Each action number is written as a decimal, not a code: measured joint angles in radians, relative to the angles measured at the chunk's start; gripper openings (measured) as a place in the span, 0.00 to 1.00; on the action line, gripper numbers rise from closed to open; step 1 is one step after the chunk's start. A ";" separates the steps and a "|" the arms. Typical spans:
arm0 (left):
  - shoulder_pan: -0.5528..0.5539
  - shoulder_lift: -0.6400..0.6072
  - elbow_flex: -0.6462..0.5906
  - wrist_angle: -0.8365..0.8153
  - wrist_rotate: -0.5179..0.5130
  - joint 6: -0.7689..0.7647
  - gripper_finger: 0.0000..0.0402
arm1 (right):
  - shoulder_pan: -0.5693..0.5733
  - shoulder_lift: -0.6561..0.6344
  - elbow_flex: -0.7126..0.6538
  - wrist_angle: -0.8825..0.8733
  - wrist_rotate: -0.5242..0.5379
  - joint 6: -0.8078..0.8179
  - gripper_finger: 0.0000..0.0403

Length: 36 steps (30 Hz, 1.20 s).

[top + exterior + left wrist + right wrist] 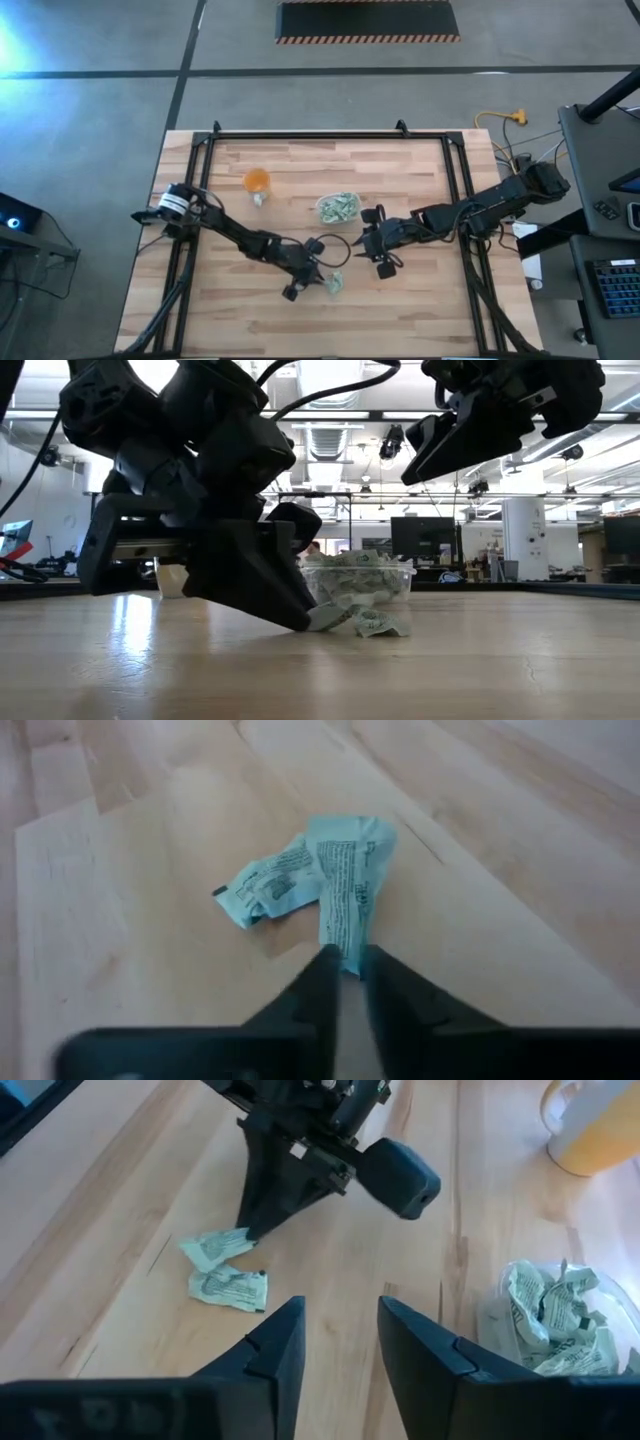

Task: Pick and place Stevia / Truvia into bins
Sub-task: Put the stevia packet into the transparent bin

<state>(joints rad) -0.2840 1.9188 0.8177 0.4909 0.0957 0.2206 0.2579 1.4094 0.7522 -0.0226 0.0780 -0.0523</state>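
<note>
Your left pincer pinching one green packet low on the bench, maybe lifted, right pincer parted, holding nothing, near the clear tub.

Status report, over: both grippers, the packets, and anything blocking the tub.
Left gripper shut on a packet on the table, another packet beside it. Right gripper open, empty, raised near the tub. Nothing blocking.

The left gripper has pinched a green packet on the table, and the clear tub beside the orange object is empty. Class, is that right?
Not quite. The left gripper does pinch a green packet on the table, but the clear tub is not empty: the right wrist view shows it holding many crumpled packets.
</note>
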 joint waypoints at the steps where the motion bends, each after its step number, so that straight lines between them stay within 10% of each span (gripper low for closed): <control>1: 0.001 -0.005 0.000 -0.006 -0.004 0.002 0.05 | 0.000 0.000 -0.001 -0.001 0.000 0.000 0.29; 13: -0.002 -0.174 -0.014 -0.187 -0.133 0.023 0.00 | 0.013 0.180 -0.011 0.169 -0.169 -0.025 0.29; 21: 0.035 -0.247 -0.027 -0.132 -0.594 0.147 0.00 | 0.020 0.301 0.023 0.276 -0.315 -0.037 0.28; 36: 0.261 -0.142 0.007 -0.035 -0.520 0.075 0.01 | 0.021 0.294 0.036 0.258 -0.316 -0.027 0.25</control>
<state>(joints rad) -0.0235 1.7763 0.8249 0.4556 -0.4247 0.2958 0.2790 1.7039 0.7882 0.2351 -0.2379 -0.0790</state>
